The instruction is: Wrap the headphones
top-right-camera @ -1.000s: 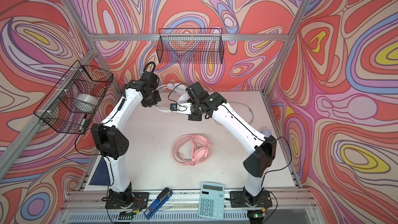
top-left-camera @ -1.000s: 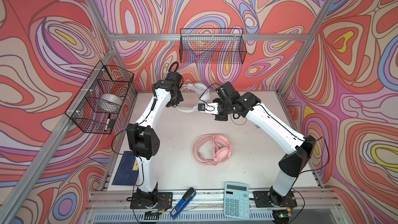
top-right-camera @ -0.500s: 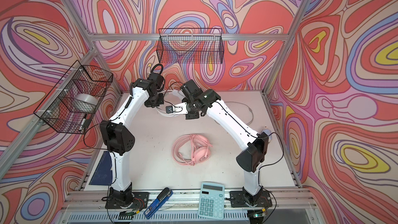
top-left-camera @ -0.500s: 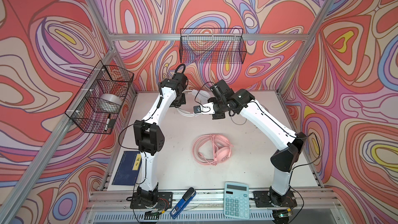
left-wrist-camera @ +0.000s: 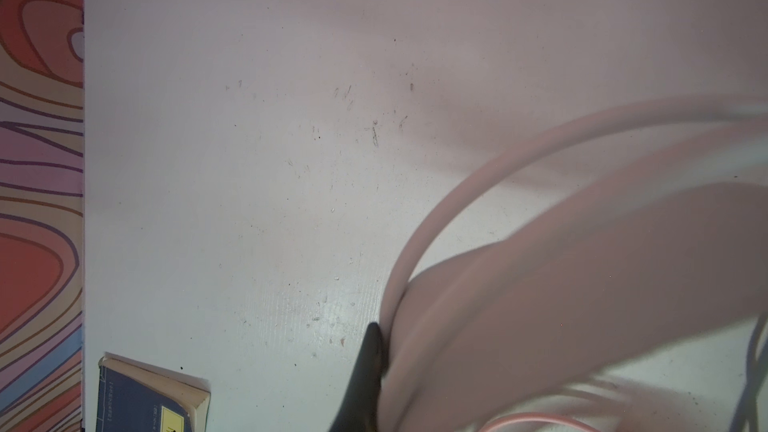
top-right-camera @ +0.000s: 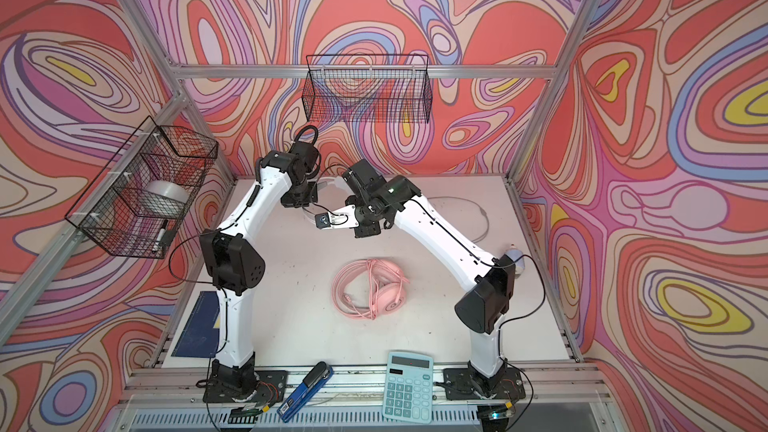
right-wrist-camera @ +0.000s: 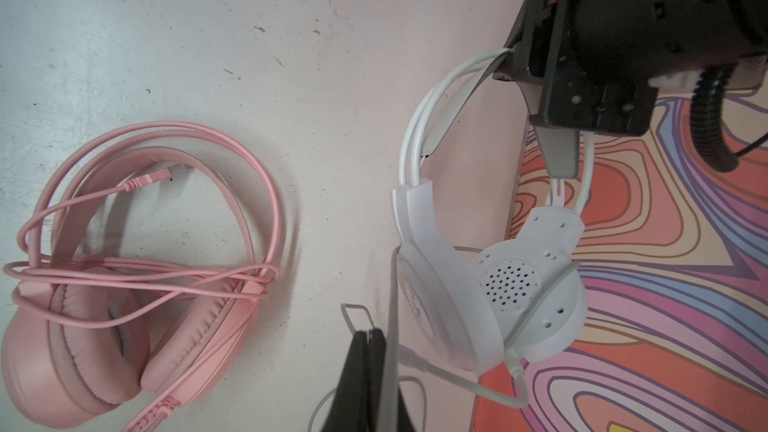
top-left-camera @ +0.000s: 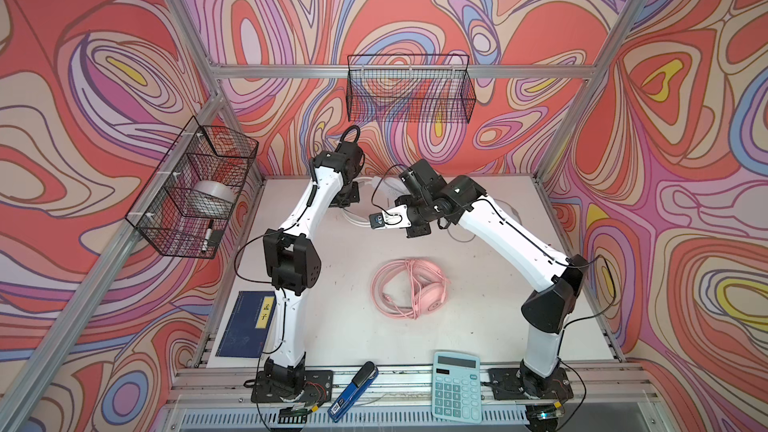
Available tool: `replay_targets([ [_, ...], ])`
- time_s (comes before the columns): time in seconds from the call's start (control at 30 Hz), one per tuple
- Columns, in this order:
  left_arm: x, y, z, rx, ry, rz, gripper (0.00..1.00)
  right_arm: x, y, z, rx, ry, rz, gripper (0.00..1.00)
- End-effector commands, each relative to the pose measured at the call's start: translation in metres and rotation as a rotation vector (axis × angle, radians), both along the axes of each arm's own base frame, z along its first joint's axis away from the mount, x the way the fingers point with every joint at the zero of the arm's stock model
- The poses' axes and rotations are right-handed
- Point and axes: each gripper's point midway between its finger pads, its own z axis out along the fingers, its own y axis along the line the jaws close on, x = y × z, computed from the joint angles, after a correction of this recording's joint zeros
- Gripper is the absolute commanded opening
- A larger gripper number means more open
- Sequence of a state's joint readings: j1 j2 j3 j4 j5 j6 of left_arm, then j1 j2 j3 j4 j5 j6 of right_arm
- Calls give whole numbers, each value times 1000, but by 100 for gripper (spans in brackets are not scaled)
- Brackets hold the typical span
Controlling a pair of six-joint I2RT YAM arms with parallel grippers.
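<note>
Judged roughly half done: pink headset (top-left-camera: 409, 288) lying wrapped at centre of a top view (plug end loose), white headset (top-left-camera: 388, 191) hanging upper centre, band (right-wrist-camera: 419, 126) clamped in left gripper (top-left-camera: 345, 198), grey cord (right-wrist-camera: 392, 297) pinched by right gripper (right-wrist-camera: 368, 351), winding barely begun.

Centre headset (top-left-camera: 409, 288) on counter (top-left-camera: 478, 326) middle; far headset (right-wrist-camera: 511, 297) at 12 o'clock; calculator (top-left-camera: 456, 386) 5 o'clock; stapler (top-left-camera: 352, 384) 7 o'clock; book (top-left-camera: 247, 324) 8 o'clock.
</note>
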State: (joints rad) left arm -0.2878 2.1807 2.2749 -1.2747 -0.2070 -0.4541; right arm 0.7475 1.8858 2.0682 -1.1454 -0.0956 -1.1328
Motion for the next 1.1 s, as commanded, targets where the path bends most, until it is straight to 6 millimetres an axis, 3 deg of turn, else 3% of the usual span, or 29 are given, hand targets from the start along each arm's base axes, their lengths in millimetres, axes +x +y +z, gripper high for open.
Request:
replay_targets([
  [0.0,10,12,0,-14,-45,98,0,-27,6,34,96,5,75,0],
  [0.33,21,11,17,-86,-124,157,0,-54,2,9,56,98,91,0],
  [0.63,13,14,2,-56,-77,165,0,-60,12,33,123,64,144,0],
  [0.87,16,6,12,-135,-124,196,0,-71,30,12,92,127,193,0],
  [1.07,18,4,11,-135,-121,171,0,-69,33,12,100,119,181,0],
])
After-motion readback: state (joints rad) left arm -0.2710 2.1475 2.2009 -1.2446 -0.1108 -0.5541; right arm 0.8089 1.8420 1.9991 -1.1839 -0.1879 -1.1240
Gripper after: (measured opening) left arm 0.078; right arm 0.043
